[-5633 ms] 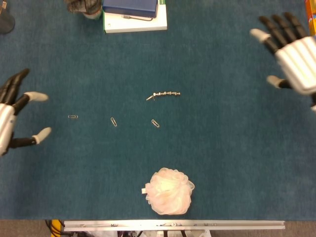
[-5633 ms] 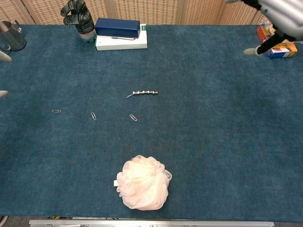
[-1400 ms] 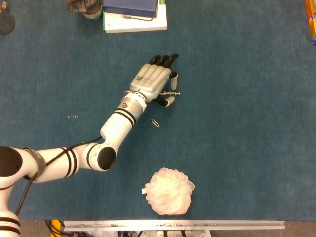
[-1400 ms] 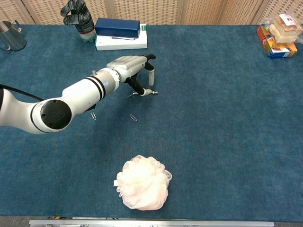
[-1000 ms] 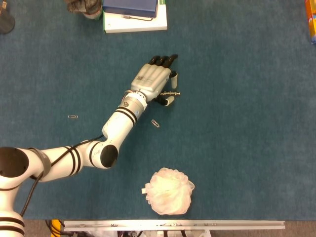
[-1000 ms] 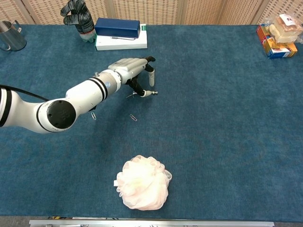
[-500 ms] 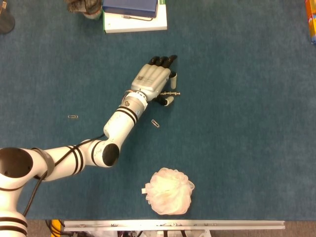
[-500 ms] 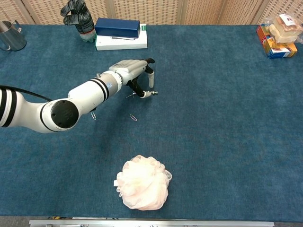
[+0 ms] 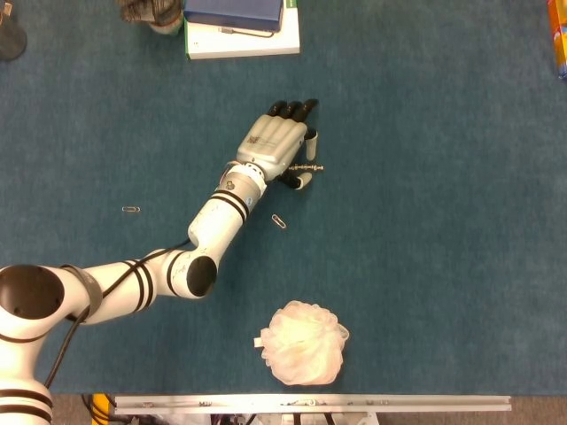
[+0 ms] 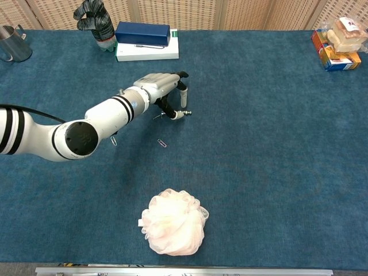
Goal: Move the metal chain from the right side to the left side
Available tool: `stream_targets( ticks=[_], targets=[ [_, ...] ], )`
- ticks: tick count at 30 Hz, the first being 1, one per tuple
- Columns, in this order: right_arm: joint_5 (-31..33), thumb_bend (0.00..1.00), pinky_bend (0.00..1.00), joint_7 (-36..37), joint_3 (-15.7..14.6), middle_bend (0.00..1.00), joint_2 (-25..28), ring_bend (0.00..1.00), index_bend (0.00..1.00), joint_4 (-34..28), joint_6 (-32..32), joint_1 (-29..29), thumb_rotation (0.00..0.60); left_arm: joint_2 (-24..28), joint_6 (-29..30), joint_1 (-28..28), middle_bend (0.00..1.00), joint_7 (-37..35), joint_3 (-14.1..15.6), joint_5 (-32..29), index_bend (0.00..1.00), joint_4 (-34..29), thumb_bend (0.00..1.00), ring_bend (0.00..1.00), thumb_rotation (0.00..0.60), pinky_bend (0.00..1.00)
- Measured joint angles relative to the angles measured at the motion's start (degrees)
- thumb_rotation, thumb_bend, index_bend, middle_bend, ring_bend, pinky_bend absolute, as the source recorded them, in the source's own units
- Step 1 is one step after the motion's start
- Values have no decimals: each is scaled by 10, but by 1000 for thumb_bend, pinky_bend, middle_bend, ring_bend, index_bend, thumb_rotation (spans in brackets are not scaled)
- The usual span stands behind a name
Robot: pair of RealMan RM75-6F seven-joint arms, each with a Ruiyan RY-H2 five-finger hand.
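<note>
The metal chain (image 9: 313, 167) lies on the blue cloth near the table's middle; both its ends show past my left hand (image 9: 278, 145). That hand lies palm-down over the chain's left part. Its thumb tip (image 9: 303, 181) sits just in front of the chain and a light fingertip (image 9: 312, 138) just behind it, with a gap between them. In the chest view the chain (image 10: 186, 112) peeks out under the left hand (image 10: 158, 84), the thumb close to or touching it. Nothing looks lifted. My right hand is out of both views.
Paperclips (image 9: 279, 221) (image 9: 131, 209) lie front-left of the chain. A pink bath puff (image 9: 306, 342) sits near the front edge. Stacked books (image 10: 146, 43), a dark glove (image 10: 95, 20) and a metal cup (image 10: 12, 43) line the back left. Boxes (image 10: 339, 43) stand back right.
Since 5.6 s ago the left arm reached in over the chain and the right hand left view. Over the last second the hand has barely moved.
</note>
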Motion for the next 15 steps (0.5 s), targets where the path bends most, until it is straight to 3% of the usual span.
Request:
stream_targets(
  ticks=[15],
  targets=[
    [0, 32, 36, 5, -1, 109, -3, 0, 300, 6, -9, 4, 600, -12, -14, -6, 0, 1, -3, -6, 468, 26, 280, 0, 600, 32]
  ],
)
